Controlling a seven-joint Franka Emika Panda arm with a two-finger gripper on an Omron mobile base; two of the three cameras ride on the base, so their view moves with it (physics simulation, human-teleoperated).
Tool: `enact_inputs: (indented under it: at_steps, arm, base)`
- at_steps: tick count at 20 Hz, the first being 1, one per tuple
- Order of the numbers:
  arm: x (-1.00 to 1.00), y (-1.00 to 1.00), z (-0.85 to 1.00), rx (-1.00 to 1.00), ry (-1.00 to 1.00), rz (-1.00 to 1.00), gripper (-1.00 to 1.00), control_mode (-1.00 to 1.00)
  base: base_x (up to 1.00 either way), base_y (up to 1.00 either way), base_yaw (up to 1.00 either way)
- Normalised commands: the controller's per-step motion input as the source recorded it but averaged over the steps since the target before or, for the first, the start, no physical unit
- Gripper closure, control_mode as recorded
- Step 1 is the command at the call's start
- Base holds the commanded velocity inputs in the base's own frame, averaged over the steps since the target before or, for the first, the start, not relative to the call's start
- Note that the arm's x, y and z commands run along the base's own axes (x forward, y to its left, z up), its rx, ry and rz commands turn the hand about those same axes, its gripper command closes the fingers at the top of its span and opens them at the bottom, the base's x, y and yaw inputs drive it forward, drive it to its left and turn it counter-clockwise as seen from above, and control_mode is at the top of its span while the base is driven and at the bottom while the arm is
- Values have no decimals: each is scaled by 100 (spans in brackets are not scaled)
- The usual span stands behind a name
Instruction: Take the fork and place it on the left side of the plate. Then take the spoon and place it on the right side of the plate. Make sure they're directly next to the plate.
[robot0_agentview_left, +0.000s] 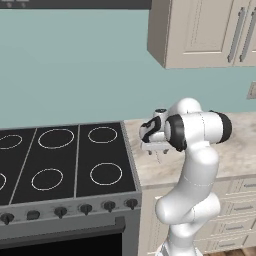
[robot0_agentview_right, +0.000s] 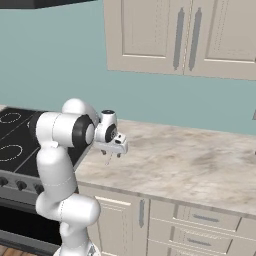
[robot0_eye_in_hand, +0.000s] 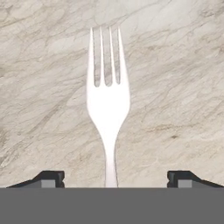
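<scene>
The tool (robot0_eye_in_hand: 111, 179) hung over the marble counter (robot0_eye_in_hand: 175, 87), its fingertips (robot0_eye_in_hand: 50, 178) spread well apart. The hand view showed the fork (robot0_eye_in_hand: 108, 100) lying midway between them, tines pointing away; the base views showed the tool (robot0_agentview_right: 113, 152) beside the stove (robot0_agentview_left: 65, 160).

Glossy white rounded arm (robot0_agentview_left: 197, 165), dark joint bands, small dark fingers (robot0_eye_in_hand: 50, 178).

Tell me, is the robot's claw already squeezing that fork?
No. In the hand view the fork lies on the marble counter with the two fingertips standing wide apart, well clear of its handle.
</scene>
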Motion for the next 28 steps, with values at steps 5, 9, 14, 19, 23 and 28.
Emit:
enact_inputs:
  at_steps: [5,9,14,19,23,28]
  arm:
    - [-1,9,-32,0,-4,0,100,-100]
    - [0,15,-21,0,-5,0,100,-100]
    - [0,22,-7,0,-1,0,100,-100]
    - [0,18,0,0,0,0,100,-100]
    - [0,9,2,0,0,0,100,-100]
    - [0,0,27,0,-4,0,100,-100]
  base:
    - [0,0,0]
    - [0,0,0]
    - [0,0,0]
    - [0,0,0]
    - [0,0,0]
    - [0,0,0]
